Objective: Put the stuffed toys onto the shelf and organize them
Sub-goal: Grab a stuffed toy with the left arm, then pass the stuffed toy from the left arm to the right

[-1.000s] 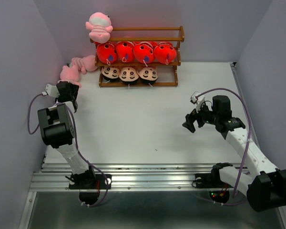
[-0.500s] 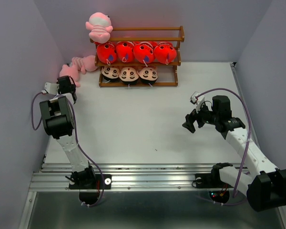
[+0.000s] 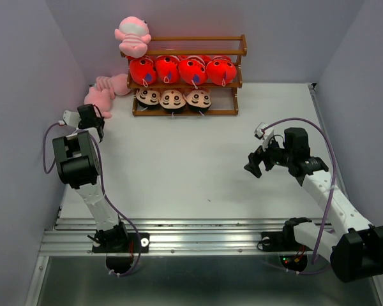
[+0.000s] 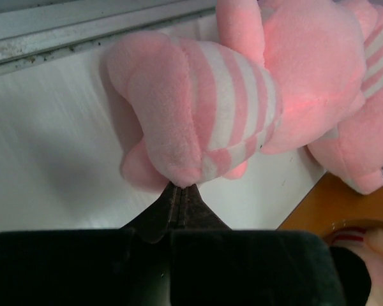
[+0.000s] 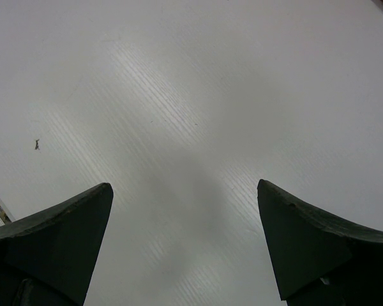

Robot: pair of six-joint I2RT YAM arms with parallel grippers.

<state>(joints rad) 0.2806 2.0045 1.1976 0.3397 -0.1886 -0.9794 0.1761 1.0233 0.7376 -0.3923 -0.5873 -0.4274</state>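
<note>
My left claw (image 4: 180,191) is pressed fully closed. Its tips touch the lower end of a pink plush frog-like toy with white stripes (image 4: 204,121), though I cannot tell whether any plush is pinched. The toy lies on the white worktop (image 4: 51,127) at the upper left of the overhead frame, just left of the brown wooden three-tier shelf (image 3: 241,50). My right claw (image 5: 185,245) gapes wide, holding nothing, over the worktop at middle right.

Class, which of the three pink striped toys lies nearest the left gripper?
The front pink toy on the table, its edge at the left gripper's closed tips. The second pink toy lies behind it beside the shelf; the third sits atop the shelf.
</note>
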